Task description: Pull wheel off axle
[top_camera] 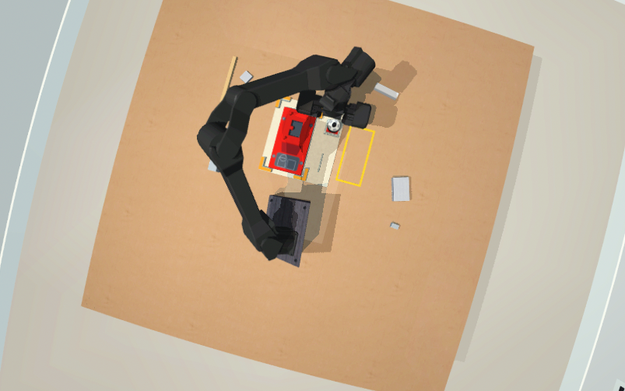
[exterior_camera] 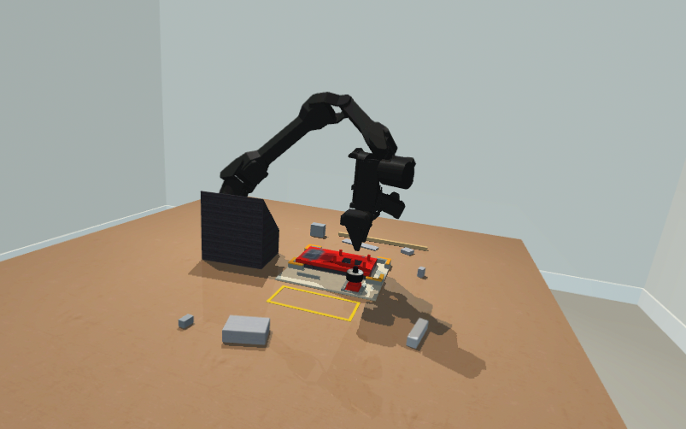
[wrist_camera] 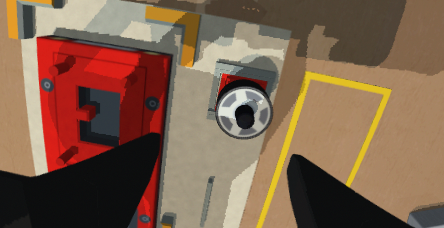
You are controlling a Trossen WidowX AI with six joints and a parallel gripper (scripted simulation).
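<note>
The wheel (top_camera: 329,127) (exterior_camera: 354,278) (wrist_camera: 226,113), pale-faced with a black tyre, sits on the upright black axle (exterior_camera: 355,269) (wrist_camera: 245,119) above a small red block (exterior_camera: 353,287). The marked area (top_camera: 367,157) (exterior_camera: 308,310) (wrist_camera: 348,83) is a yellow outline on the table beside the board, with nothing inside it. My gripper (exterior_camera: 356,249) (wrist_camera: 225,153) is open and empty, pointing down above the board, higher than the wheel. In the wrist view the wheel shows ahead of the fingertips, between their lines. The top view hides the fingertips under the arm.
The pale board (top_camera: 320,146) (wrist_camera: 192,128) also bears a red panel (top_camera: 296,146) (exterior_camera: 334,259) (wrist_camera: 65,93) with upright pegs, held by orange corners. Grey blocks (top_camera: 401,188) (exterior_camera: 246,331) and a grey bar (top_camera: 386,90) (exterior_camera: 417,333) lie around. A wooden strip (top_camera: 229,75) (exterior_camera: 383,241) lies beyond the panel.
</note>
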